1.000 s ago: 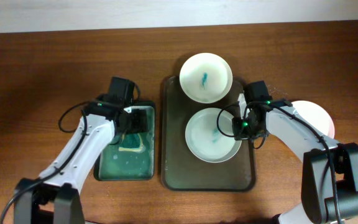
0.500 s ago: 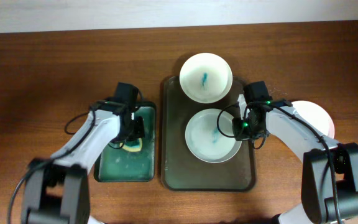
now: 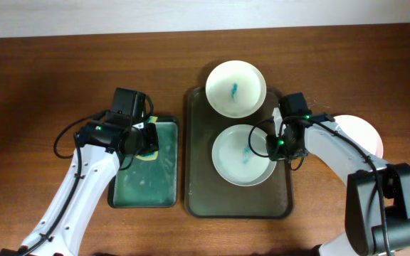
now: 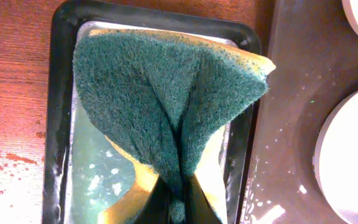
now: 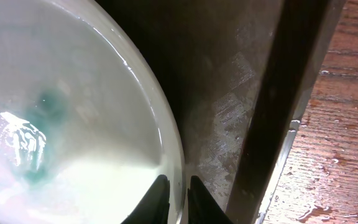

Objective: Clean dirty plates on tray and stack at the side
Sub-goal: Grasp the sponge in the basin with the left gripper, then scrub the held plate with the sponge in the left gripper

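No writing, label, brand mark, number or sign can be read in any of the views. The plates [image 3: 219, 77] at the middle show blue-green smears, and the tray there shows only plain surfaces. So do the small green tray [image 3: 144, 188] at the left and the scouring pad [image 4: 166, 99] over it.
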`<action>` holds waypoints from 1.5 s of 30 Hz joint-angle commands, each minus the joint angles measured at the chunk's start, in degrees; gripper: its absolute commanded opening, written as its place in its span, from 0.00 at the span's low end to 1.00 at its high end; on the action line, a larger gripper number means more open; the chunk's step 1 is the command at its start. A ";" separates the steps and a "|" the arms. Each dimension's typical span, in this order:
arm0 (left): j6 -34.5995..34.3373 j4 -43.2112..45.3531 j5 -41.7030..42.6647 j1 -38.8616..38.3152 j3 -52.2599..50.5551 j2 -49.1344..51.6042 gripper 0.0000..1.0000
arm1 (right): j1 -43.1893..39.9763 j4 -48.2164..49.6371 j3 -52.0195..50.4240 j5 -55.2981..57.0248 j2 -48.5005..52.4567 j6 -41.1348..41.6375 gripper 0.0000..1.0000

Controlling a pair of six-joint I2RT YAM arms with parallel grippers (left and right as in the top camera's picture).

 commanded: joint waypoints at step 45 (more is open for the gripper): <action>-1.14 6.73 24.35 -24.85 28.92 45.24 0.00 | 0.07 1.66 0.68 -6.67 -0.22 8.66 0.04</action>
